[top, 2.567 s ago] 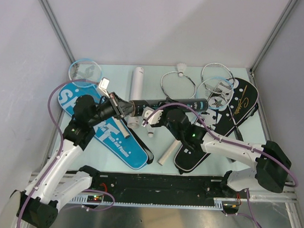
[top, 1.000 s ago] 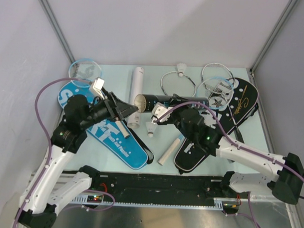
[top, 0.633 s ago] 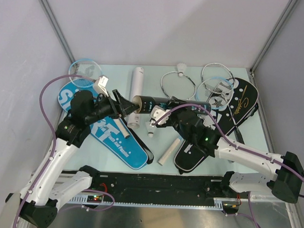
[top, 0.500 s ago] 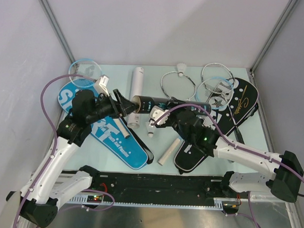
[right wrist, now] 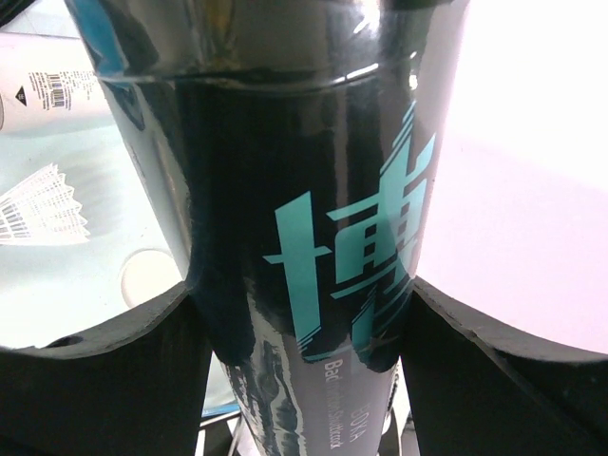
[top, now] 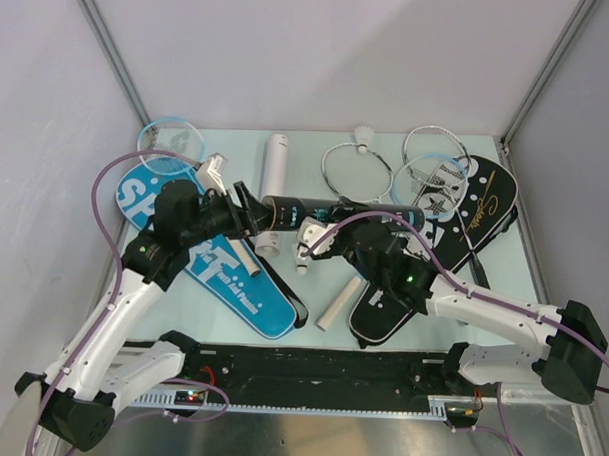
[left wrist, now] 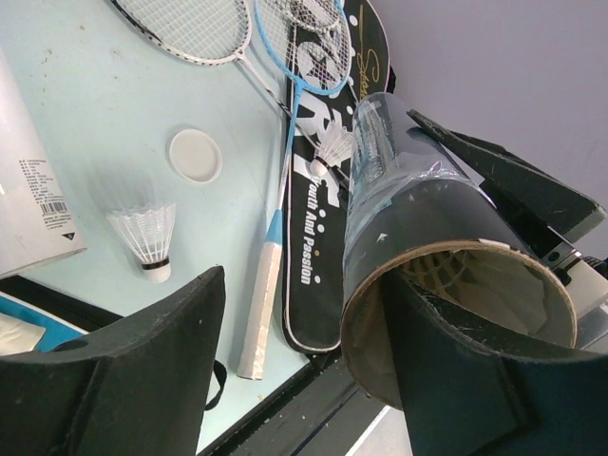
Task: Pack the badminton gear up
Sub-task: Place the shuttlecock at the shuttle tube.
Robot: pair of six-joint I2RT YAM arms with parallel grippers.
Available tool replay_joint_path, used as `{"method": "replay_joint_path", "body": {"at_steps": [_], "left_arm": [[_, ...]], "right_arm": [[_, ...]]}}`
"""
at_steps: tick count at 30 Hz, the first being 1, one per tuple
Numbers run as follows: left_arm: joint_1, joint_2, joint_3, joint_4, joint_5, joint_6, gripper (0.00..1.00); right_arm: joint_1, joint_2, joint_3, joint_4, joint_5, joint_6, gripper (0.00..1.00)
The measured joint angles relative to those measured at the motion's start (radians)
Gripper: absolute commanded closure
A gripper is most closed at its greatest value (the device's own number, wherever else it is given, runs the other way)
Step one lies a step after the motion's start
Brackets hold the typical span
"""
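Note:
My right gripper (right wrist: 302, 294) is shut on a long black tube (right wrist: 313, 237), held level above the table (top: 290, 210). Its open end (left wrist: 456, 294) faces my left gripper (left wrist: 304, 275), which is open. One left finger (left wrist: 456, 380) stands at the tube's mouth and the other (left wrist: 123, 370) well outside it. Something pale shows inside the tube. A white shuttlecock (left wrist: 142, 237) lies on the table below, and another (left wrist: 332, 147) on the black cover (left wrist: 318, 237). A third shuttlecock (top: 364, 137) sits at the back. A light blue racket's handle (left wrist: 261, 304) lies beside the cover.
A white tube (top: 275, 162) lies at the back, with a white cap (left wrist: 195, 155) on the table. The blue SPORT cover (top: 223, 275) lies at the left under my left arm. Silver rackets (top: 357, 170) rest at the back right. A light blue racket head (top: 169, 143) is at the back left.
My left gripper has opened at the black tube's open end. The right gripper has kept its hold and brought the tube more level.

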Motion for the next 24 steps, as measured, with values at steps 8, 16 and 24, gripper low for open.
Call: {"method": "replay_joint_path", "body": {"at_steps": [8, 16, 24], "left_arm": [[-0.007, -0.029, -0.003, -0.008, -0.009, 0.000, 0.26], [-0.008, -0.094, 0.048, -0.032, -0.006, 0.002, 0.21], [-0.008, -0.106, 0.090, -0.035, -0.035, 0.051, 0.26]], "right_arm": [[0.000, -0.002, 0.000, 0.002, -0.007, 0.003, 0.79], [-0.085, -0.083, -0.021, -0.030, -0.022, 0.052, 0.79], [-0.173, -0.213, -0.032, -0.067, -0.002, 0.145, 0.79]]}}
